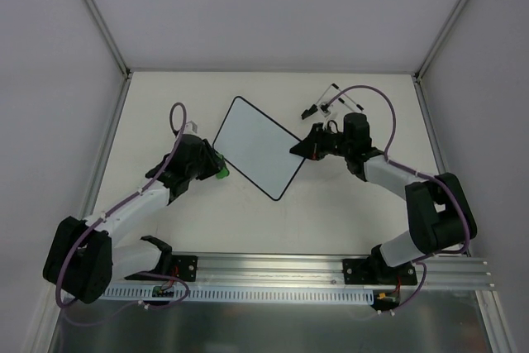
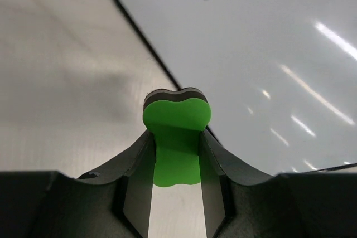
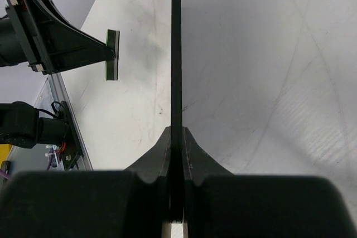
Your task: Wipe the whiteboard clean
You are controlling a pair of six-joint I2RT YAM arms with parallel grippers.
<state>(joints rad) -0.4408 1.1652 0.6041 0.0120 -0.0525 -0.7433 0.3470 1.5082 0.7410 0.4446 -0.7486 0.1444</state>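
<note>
Right wrist view, whiteboard (image 3: 176, 54) edge-on, cut off at top, pinched by right hand (image 3: 176, 133), left hand (image 2: 175, 136) clamping green eraser (image 2: 177, 116)

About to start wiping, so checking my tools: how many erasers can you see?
1. The green eraser is clamped in the left gripper, just off the left edge of the whiteboard. Another could be hidden under the arms.

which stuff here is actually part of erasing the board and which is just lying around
For the job:
whiteboard, no marks visible, its edge clamped in the right fingers
green eraser, held in the left fingers at the board's edge

Just lying about:
a few small dark and clear items behind the board, too small to identify
</note>
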